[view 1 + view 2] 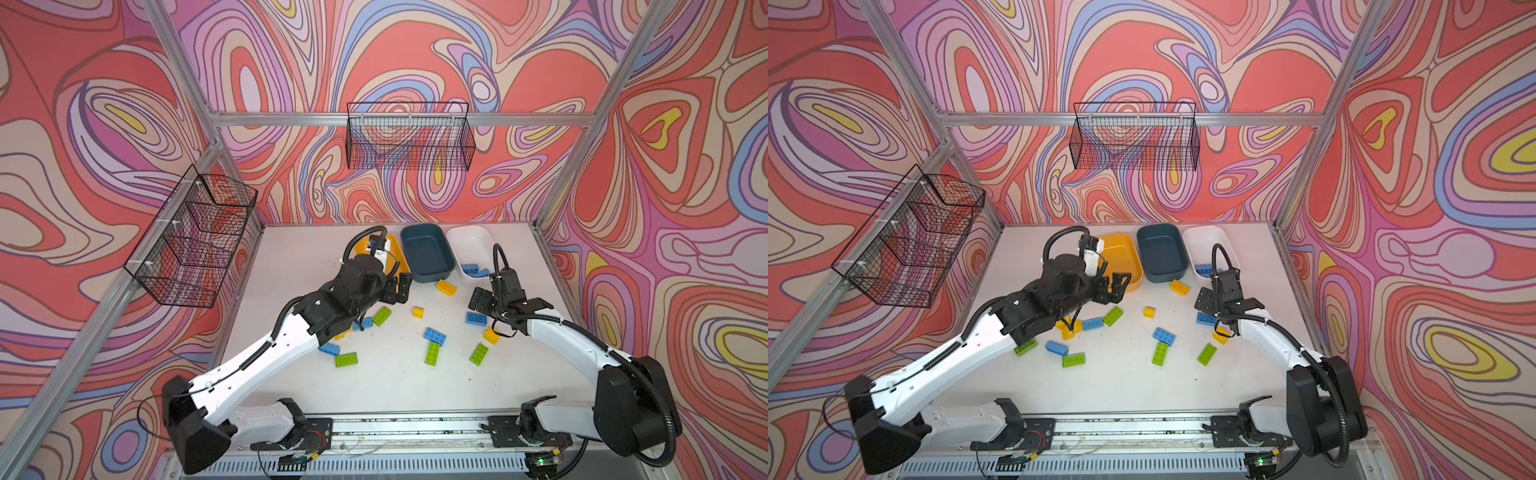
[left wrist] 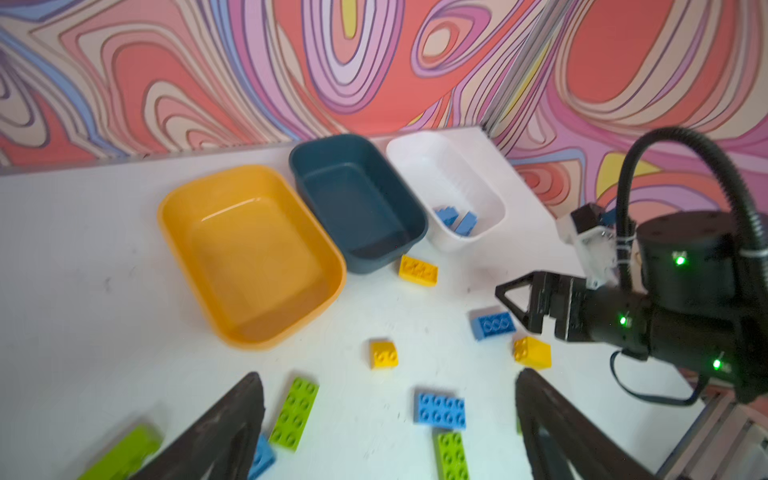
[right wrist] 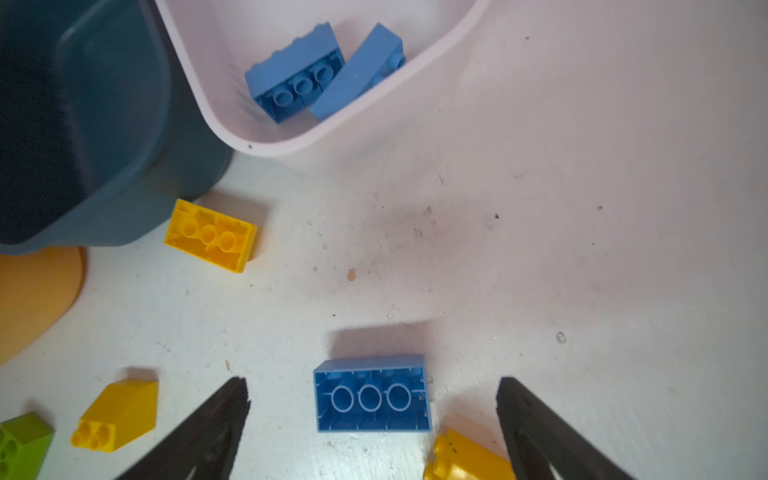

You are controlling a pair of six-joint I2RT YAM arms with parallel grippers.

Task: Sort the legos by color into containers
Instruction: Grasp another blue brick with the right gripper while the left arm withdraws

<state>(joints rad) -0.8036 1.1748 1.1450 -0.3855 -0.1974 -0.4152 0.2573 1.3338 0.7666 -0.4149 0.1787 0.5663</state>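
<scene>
The left pincer [image 2: 388, 376] stands wide open, gripping nothing. Only its two dark fingers [image 2: 232, 419] show, blurred and cut off by the frame. In a top view the left arm hides most of the yellow bin [image 1: 397, 254]. A yellow brick [image 1: 343, 333] and a blue brick [image 1: 328, 348] only peek from under it. The right pincer [image 3: 372, 380] is open too. Its fingers [image 3: 208, 432] sit either side of an upturned blue brick [image 3: 372, 395] on the worktop [image 3: 540, 249], not touching it. Two blue bricks [image 3: 295, 75] lie in the white bin [image 3: 266, 147]. In the right wrist view the dark bin [image 3: 104, 124] is too shadowed to see into, and a green brick [image 3: 20, 440] is cut off at the edge.
</scene>
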